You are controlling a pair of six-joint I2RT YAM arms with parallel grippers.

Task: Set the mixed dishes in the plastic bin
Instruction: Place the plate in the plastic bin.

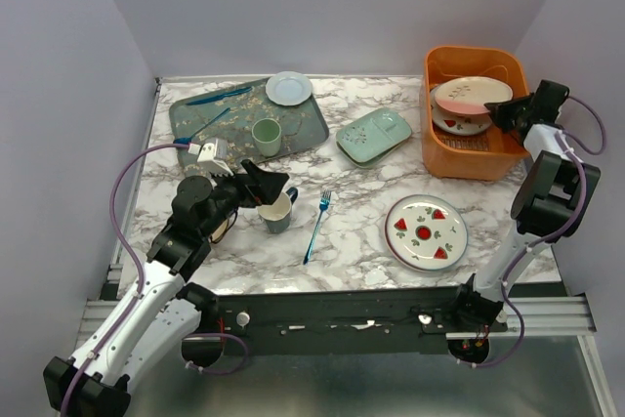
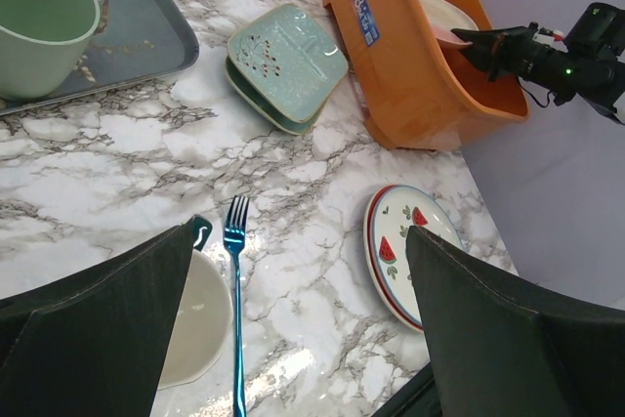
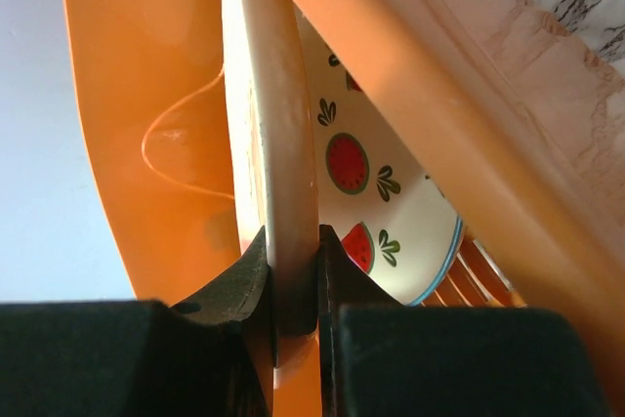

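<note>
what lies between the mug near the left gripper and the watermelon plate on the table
A blue fork, lying flat between mug and plate, clear in the top view.

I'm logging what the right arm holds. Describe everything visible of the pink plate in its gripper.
The pink plate is round, glossy and ceramic-looking, with small dark sprig marks on its face. The right gripper pinches its rim, holding it face up over the orange bin, above a watermelon-patterned plate lying inside.

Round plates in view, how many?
4. A pale plate on the floral tray, a watermelon plate on the table, a pink plate held by the right gripper in the orange bin, a second watermelon plate under it. Bin may hide more.
</note>
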